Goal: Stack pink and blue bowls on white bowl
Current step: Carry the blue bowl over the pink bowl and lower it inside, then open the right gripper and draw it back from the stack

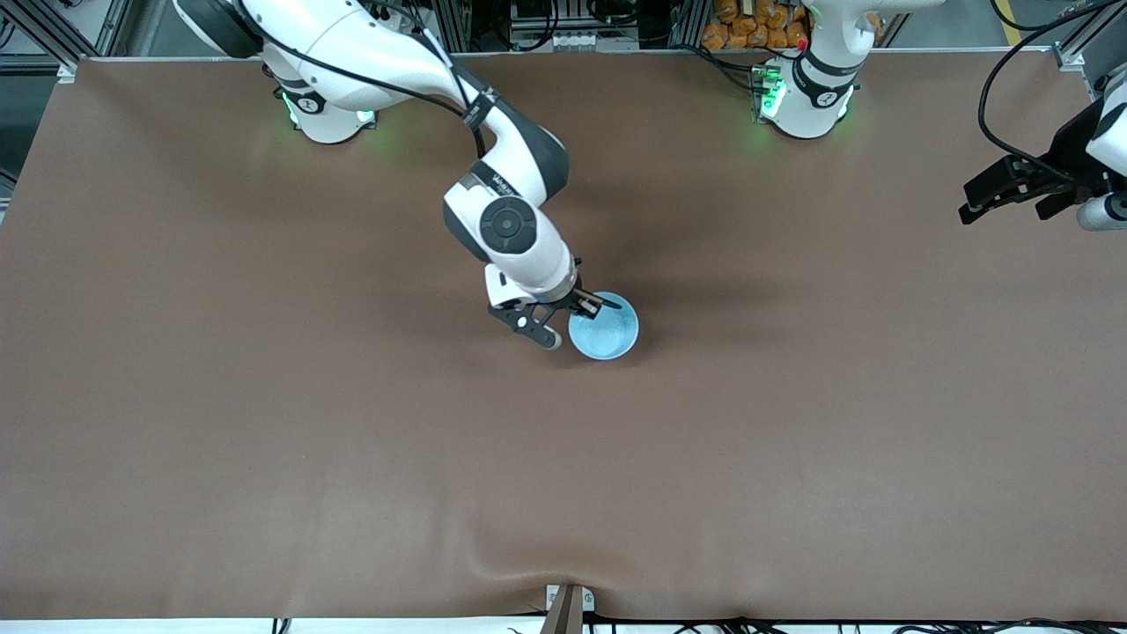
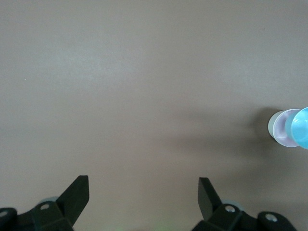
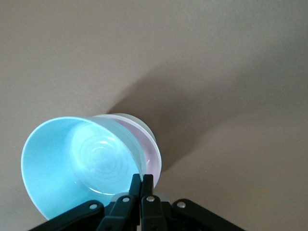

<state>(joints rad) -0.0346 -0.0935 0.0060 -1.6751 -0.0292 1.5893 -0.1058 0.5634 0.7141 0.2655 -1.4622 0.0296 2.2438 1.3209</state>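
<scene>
right gripper is pinching blue bowl rim at 11 o'clock over pink bowl; left gripper is waiting, fingers apart.

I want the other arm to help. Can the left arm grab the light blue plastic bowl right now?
Probably not. The left gripper waits open at its end of the table, and the right gripper is shut on the light blue plastic bowl rim.

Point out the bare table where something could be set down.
Bare table all around the blue bowl and toward both arms' ends. Crowded only mid-table: right gripper shut on that bowl's rim, above the pink bowl. Left gripper waits open.
</scene>
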